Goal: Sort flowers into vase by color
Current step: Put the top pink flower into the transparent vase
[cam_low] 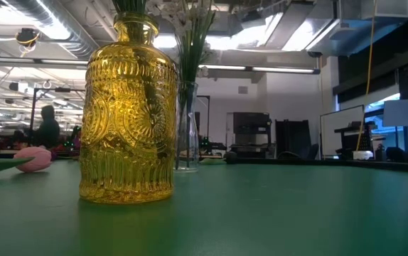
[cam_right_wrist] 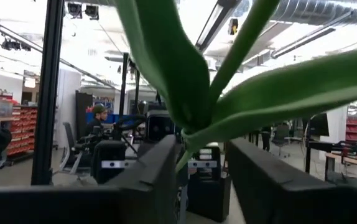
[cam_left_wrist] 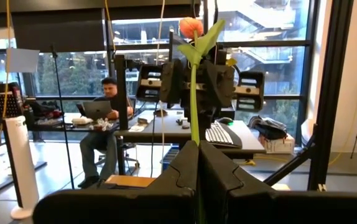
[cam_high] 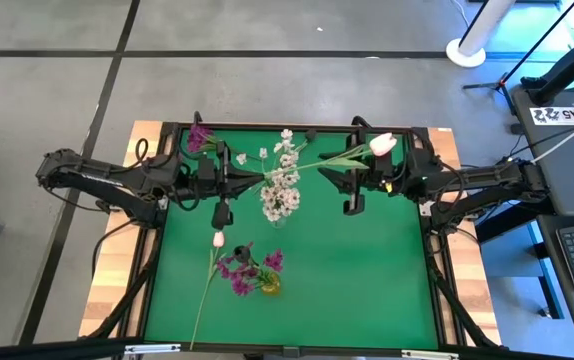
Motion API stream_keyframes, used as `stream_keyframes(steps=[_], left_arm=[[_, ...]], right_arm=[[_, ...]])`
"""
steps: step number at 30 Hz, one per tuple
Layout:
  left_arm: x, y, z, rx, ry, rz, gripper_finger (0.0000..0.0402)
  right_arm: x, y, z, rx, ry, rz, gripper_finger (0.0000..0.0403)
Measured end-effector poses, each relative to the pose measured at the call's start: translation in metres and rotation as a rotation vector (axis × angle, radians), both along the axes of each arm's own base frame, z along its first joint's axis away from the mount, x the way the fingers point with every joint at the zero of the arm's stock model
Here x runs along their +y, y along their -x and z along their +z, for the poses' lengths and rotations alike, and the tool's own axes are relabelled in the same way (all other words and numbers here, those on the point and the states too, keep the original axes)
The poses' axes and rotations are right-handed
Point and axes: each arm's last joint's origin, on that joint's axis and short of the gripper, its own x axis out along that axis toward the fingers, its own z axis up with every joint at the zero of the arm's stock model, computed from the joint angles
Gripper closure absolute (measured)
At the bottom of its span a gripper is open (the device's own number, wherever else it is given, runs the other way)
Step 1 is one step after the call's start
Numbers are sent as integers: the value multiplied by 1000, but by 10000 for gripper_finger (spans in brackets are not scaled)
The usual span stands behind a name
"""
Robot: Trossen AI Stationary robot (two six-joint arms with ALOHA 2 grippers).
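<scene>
Yellow vase (cam_low: 128, 114): magenta flowers (cam_high: 252, 268) (glass vase (cam_low: 185, 131): white sprays (cam_high: 282, 185)); left gripper (cam_left_wrist: 197, 158) pinches tulip (cam_high: 384, 143), right gripper (cam_right_wrist: 200, 165) spread.

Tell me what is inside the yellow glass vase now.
The yellow glass vase holds magenta-purple flowers, their blossoms spreading above its mouth. In the low view only dark stems show at the neck; the ribbed glass hides their lower ends.

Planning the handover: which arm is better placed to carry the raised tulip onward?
Probably right: the left gripper is shut on the tulip near the stem's lower end. The right gripper has its fingers apart around the leaves, gripping nothing.
</scene>
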Motion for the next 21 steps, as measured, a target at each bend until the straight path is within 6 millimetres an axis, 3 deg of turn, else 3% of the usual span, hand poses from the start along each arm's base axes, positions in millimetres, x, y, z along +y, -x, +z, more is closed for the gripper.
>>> stream_keyframes(steps=[9,21], left_arm=[[0,0,0,2,0,2,401],[0,-1,-4,41,11,-2,401]], right_arm=[[0,0,0,5,1,1,394],[2,0,0,-4,10,74,312]])
